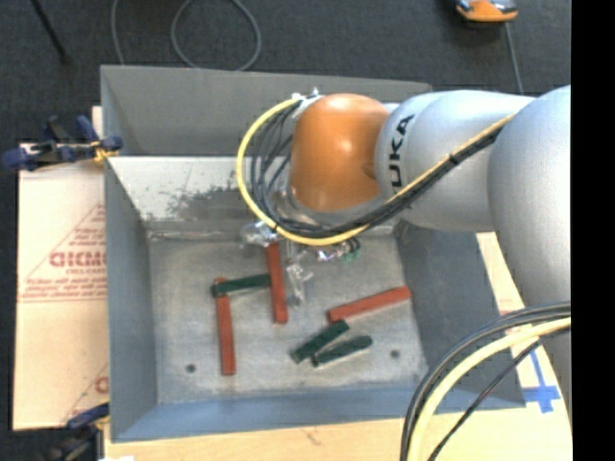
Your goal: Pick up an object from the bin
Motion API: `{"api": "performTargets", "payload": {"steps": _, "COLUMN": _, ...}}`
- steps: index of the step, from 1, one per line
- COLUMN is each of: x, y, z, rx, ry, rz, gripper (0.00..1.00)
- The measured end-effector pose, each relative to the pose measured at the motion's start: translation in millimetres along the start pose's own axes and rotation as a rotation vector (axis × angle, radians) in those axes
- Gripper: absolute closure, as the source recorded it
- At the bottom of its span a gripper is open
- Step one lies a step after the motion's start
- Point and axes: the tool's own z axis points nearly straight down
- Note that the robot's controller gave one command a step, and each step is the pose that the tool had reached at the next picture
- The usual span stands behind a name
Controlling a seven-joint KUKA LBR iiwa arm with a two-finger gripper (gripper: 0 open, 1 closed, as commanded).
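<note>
Orange cover (332, 152) on the arm hangs over the bin (130, 286). Under it the hand (293, 275) is at the 12 o'clock end of a red stick (279, 301) mid-bin; apart or together, I cannot tell

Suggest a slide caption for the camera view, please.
Arm poised over a long red stick among red and dark-green sticks in a grey metal bin.

Gripper (288, 275) low in bin (125, 286), over centre red stick (279, 303). Green stick (242, 283) just left of it. Left red stick (226, 336), right red stick (370, 303), green pair (332, 345) lie apart.
</note>
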Motion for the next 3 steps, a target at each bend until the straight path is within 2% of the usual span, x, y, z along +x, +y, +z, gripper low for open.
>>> {"api": "performTargets", "payload": {"steps": 1, "x": -2.1, "y": 3, "z": -10, "rx": 0.002, "ry": -0.008, "rz": -0.066, "gripper": 0.00}}
{"api": "performTargets", "payload": {"steps": 2, "x": 0.0, "y": -3, "z": 33, "rx": 0.002, "ry": -0.005, "rz": -0.128, "gripper": 0.00}}
{"api": "performTargets", "payload": {"steps": 3, "x": -2.1, "y": -4, "z": 31, "rx": 0.002, "ry": -0.011, "rz": -0.122, "gripper": 0.00}}
